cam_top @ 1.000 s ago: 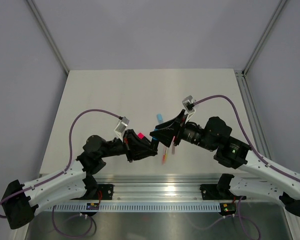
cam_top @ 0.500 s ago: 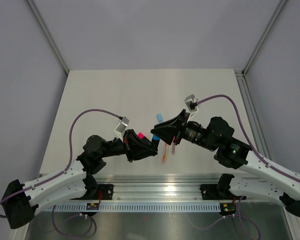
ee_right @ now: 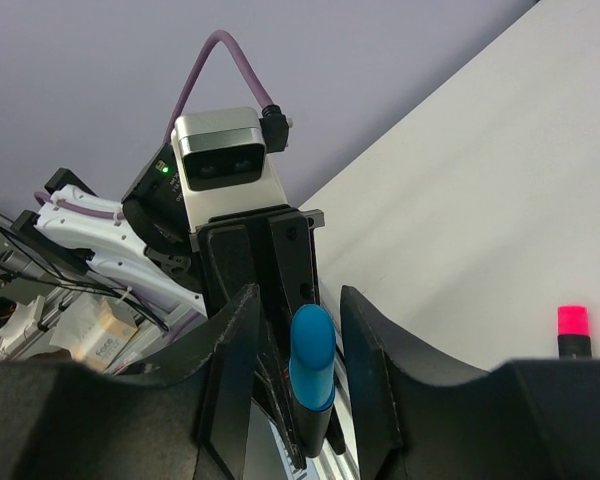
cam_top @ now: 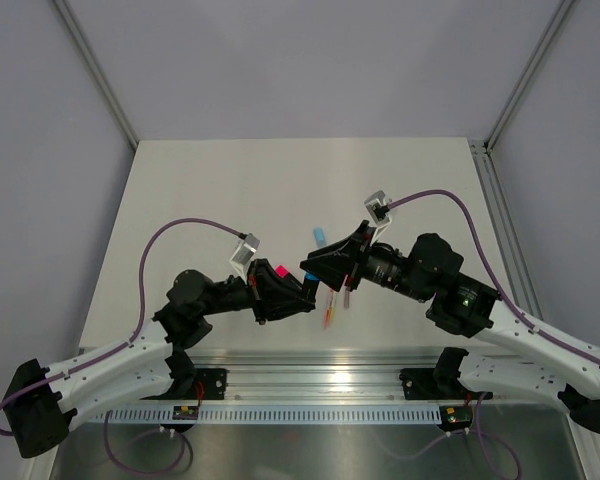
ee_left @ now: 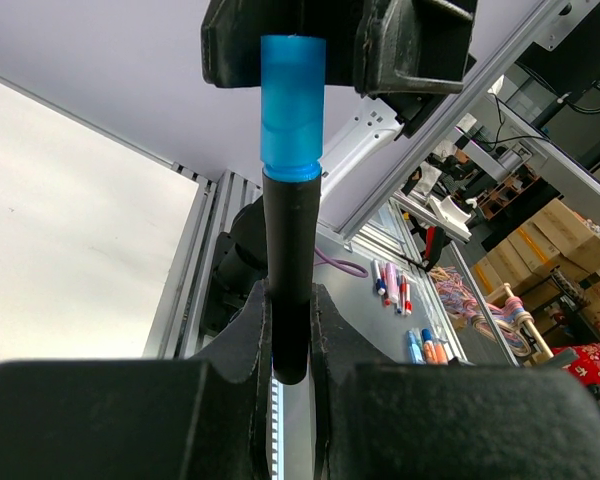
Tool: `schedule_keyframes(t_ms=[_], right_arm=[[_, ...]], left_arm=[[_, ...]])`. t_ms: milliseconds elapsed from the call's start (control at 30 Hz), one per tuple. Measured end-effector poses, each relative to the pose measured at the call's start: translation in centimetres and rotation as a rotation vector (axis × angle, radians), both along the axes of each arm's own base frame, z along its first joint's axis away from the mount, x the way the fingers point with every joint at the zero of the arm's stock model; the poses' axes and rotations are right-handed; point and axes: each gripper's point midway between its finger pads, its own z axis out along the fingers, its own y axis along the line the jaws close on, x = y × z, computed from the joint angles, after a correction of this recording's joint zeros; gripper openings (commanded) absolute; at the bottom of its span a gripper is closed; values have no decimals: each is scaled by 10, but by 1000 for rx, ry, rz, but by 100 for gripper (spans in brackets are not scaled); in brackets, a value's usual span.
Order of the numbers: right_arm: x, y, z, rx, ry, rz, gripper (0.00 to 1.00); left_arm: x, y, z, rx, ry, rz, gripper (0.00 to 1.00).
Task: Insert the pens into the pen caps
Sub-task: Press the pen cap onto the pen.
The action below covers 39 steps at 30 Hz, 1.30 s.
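Pale desk (cam_top: 230,190) below: above its near middle, the left fingers (ee_left: 248,335) clamp a black pen (ee_left: 285,250) whose tip sits inside a blue cap (ee_left: 292,105). The right fingers (ee_right: 235,340) flank that cap; whether they squeeze it I cannot tell.

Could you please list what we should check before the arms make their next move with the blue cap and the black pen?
1. Left gripper clamped on the black pen: ok.
2. Blue cap sitting on the pen's tip: ok.
3. Cap pushed fully home: cannot tell.
4. Right gripper free of the cap: ok; its jaws stand open on either side, and a gap shows.
5. Thin pens on the table clear of the arms: cannot tell, partly hidden.
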Motion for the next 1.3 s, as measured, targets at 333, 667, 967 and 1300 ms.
schedule_keyframes(t_ms=[333,667,967,1300], right_arm=[[0,1,-3,0,17,-1,35],[0,3,-4,10,23,6,0],[1,4,4,49,-4,7,0],[-1,4,20,87,-68,21,0]], left_arm=[[-1,2,3,-10,-6,5,0],[0,3,5,-13,-2,10,0],[-2,3,10,-35,13,1,0],[-5,3,15,-51,23,-20,0]])
